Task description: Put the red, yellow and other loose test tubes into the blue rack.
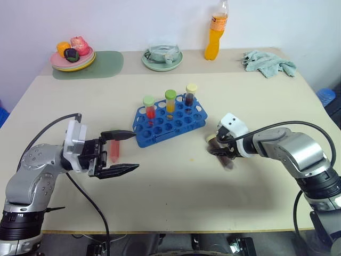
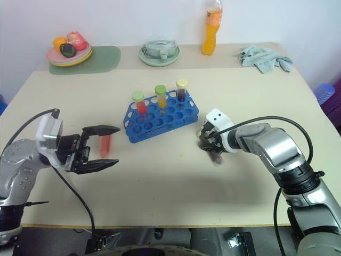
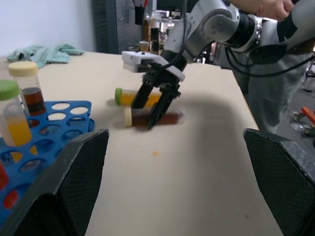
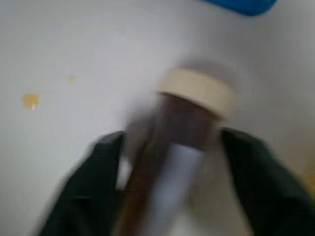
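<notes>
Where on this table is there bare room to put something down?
Bare: the wide front strip below the blue rack, and the left side below the green mat. Crowded: rack to right gripper, where tubes lie.

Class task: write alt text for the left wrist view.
The right gripper closes around a brown tube lying on the table, a yellow tube just behind it. Nearer, the blue rack holds capped tubes.

Beige table [image 1: 176, 197] against a white wall [image 1: 133, 21]. At the far edge: green mat [image 1: 104, 64], stacked plates [image 1: 74, 60] with fruit, pale-green plate [image 1: 162, 58], orange bottle [image 1: 215, 37], crumpled cloth [image 1: 269, 63]. Even light, soft shadows.
</notes>
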Controlling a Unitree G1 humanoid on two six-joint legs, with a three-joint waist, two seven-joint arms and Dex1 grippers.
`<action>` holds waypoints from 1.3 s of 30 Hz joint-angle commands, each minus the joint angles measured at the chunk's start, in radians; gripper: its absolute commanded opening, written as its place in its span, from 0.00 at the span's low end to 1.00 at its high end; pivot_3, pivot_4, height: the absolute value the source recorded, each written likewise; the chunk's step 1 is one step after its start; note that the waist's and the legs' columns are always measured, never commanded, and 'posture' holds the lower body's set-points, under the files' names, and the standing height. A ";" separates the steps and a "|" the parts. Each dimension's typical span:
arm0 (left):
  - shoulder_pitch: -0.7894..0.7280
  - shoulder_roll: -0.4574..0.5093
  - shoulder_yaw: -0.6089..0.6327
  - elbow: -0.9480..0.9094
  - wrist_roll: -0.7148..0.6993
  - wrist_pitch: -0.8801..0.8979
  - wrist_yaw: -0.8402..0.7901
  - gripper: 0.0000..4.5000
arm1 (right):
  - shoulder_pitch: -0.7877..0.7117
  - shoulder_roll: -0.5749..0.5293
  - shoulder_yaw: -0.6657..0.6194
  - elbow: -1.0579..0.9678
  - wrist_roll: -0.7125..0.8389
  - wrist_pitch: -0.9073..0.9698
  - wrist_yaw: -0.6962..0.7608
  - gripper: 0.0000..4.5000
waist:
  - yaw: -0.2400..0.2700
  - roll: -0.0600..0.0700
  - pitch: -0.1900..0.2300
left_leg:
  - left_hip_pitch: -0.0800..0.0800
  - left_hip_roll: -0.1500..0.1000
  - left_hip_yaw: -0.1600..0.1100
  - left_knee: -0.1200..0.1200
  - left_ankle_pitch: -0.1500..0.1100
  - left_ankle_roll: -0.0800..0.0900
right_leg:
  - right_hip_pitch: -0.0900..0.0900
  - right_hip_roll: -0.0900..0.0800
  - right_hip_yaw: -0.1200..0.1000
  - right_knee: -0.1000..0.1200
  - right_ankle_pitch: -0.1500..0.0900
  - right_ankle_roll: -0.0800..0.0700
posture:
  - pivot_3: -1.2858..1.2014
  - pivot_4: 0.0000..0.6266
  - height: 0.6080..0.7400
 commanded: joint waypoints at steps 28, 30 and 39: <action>0.043 -0.085 0.088 0.162 -0.018 -0.131 -0.010 1.00 | 0.017 0.771 -0.446 0.380 -0.032 -1.226 -0.090 0.17 | -0.025 0.000 0.000 | 0.010 0.001 0.000 -0.003 0.001 -0.006 | 0.003 0.003 0.001 0.002 0.006 0.001 | 0.52 0.24 1.00; 0.045 -0.097 0.095 0.180 -0.021 -0.142 -0.010 1.00 | 0.004 0.795 -0.447 0.506 -0.067 -1.353 -0.088 0.17 | -0.032 0.000 0.000 | 0.011 0.001 0.000 -0.004 0.002 -0.005 | 0.002 0.003 0.001 0.002 0.006 0.001 | 0.52 0.24 1.00; 0.068 -0.116 0.114 0.116 -0.031 -0.133 0.051 1.00 | -0.065 0.857 -0.442 0.885 -0.094 -1.623 -0.009 0.17 | -0.057 0.000 0.000 | 0.013 0.002 0.000 -0.008 0.005 -0.008 | 0.002 0.005 0.002 0.004 0.006 0.001 | 0.52 0.24 1.00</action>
